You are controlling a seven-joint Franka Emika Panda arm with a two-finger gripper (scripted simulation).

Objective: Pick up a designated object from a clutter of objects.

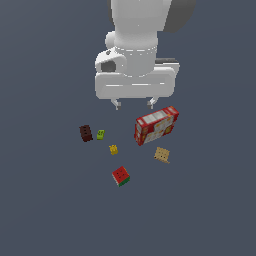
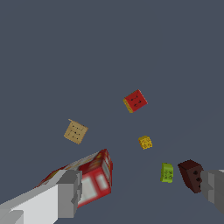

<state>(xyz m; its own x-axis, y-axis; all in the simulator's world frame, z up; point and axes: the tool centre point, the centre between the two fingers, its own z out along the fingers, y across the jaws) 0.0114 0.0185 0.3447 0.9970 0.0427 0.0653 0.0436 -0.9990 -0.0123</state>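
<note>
The designated object is a tiny yellow-orange studded block lying on the grey floor in the middle of the clutter. Around it lie a lime-green block, a dark brown block, a red-and-green cube, a flat tan studded block and a big red-and-white box. My gripper hangs open above the clutter, holding nothing, well above and behind the yellow block. Its fingers frame the wrist view.
The red-and-white box lies tilted just below the gripper's finger on the exterior view's right. Plain grey floor surrounds the clutter on all sides.
</note>
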